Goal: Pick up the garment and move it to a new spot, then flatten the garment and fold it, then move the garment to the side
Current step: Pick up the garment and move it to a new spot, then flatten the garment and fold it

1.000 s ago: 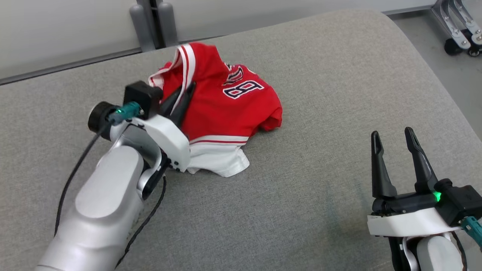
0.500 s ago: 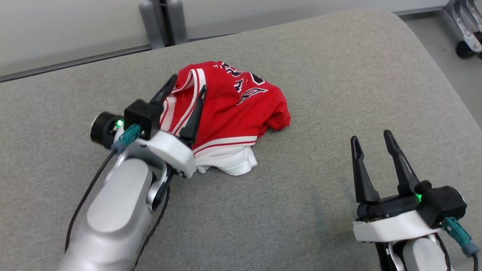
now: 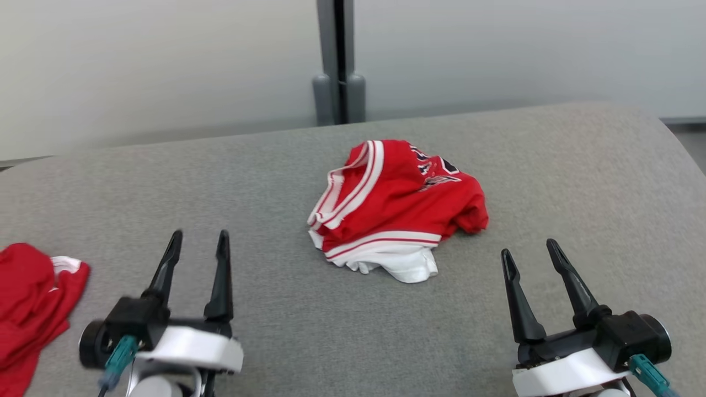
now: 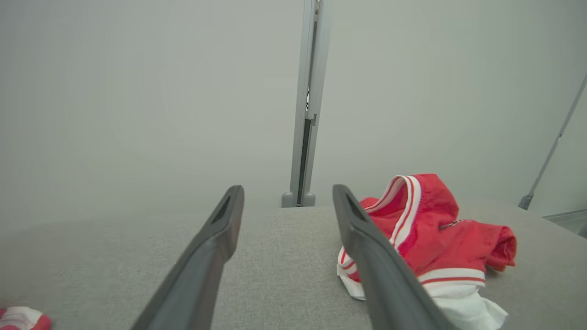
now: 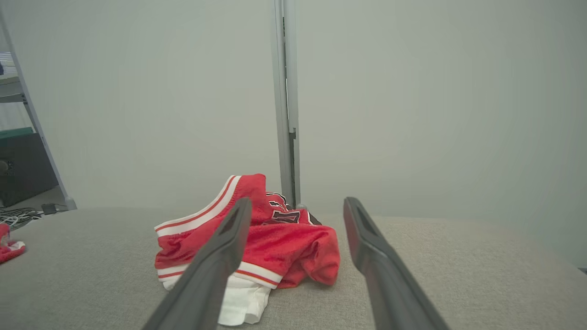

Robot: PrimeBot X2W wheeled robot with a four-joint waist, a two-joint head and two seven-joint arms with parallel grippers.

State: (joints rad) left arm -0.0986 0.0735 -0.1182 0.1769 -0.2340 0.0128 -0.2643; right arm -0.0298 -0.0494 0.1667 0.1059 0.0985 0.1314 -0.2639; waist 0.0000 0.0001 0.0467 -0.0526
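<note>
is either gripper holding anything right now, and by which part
Nothing is held. The left gripper and right gripper stand open and empty, apart from the crumpled red and white jersey on the grey cushion.

I see bare grey cushion (image 3: 276, 309) between my left gripper (image 3: 199, 236) and the crumpled jersey (image 3: 397, 209), and the same ahead of my right gripper (image 3: 528, 248). Both have fingers spread and sit well apart from the jersey. A second red cloth (image 3: 33, 298) lies near the left gripper's outer side. A grey post (image 3: 337, 60) rises behind the cushion.
</note>
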